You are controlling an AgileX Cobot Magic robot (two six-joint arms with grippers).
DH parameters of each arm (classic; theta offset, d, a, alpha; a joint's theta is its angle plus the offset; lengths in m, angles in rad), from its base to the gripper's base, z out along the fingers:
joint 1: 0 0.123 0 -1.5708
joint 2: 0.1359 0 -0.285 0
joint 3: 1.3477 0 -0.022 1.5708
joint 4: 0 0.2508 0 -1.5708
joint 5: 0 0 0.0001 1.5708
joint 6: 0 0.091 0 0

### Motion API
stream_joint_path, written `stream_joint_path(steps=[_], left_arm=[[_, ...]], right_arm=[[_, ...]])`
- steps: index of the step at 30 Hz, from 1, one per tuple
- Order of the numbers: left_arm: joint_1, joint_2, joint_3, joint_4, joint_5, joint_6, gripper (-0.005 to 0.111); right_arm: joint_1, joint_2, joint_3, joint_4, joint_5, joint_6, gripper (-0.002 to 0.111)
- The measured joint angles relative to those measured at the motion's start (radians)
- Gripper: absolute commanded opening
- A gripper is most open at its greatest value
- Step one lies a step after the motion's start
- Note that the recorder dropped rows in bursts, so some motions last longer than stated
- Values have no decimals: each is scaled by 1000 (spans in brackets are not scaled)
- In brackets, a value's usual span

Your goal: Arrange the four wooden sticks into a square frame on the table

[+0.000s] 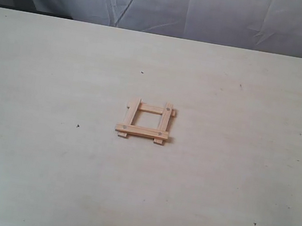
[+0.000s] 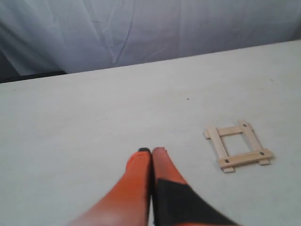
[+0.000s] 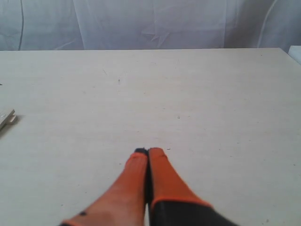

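Task looked done: square frame (image 1: 145,121) sat closed, corners overlapped, mid-frame in the exterior view on the desk (image 1: 44,159); left end effector (image 2: 151,151) and right end effector (image 3: 148,151) were both pinched together, empty, apart from it.

Diffuse, even light falls on the pale table (image 1: 44,159), without glare, dimming slightly toward the lower corners of the exterior view. The square frame (image 1: 145,121) casts only a thin, soft shadow along its right and near edges. In the wrist views the left gripper (image 2: 151,151) and right gripper (image 3: 148,151) appear blurred and out of focus, and the left wrist view carries a cool bluish cast.
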Motion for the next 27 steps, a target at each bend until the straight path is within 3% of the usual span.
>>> stream_joint_path(steps=[5,17,27], left_arm=[[101,-159,138,-13,-52,0,0],[115,-453,518,-13,-310,0,0],[115,-460,573,-13,-331,0,0]], right_arm=[[0,0,0,0,0,-2,0],[0,0,0,0,0,-2,0],[0,0,0,0,0,0,0]])
